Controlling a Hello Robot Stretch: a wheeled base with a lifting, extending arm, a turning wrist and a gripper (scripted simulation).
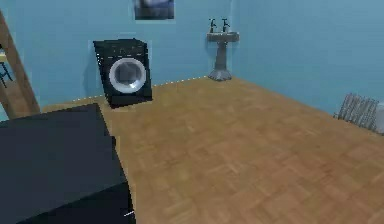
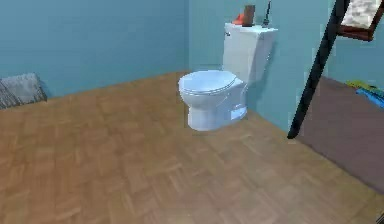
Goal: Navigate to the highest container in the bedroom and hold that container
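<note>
Illumination is diffuse and moderately bright in both views. The pale blue painted walls darken slightly toward the corners. A soft shadow lies on the brown wood parquet floor beneath the white ceramic toilet. The brown wooden upright at the forward view's left edge leans through lens distortion.

A home bathroom is shown: a white toilet is set against blue walls, and a pedestal sink and washing machine are seen on parquet floor.
</note>
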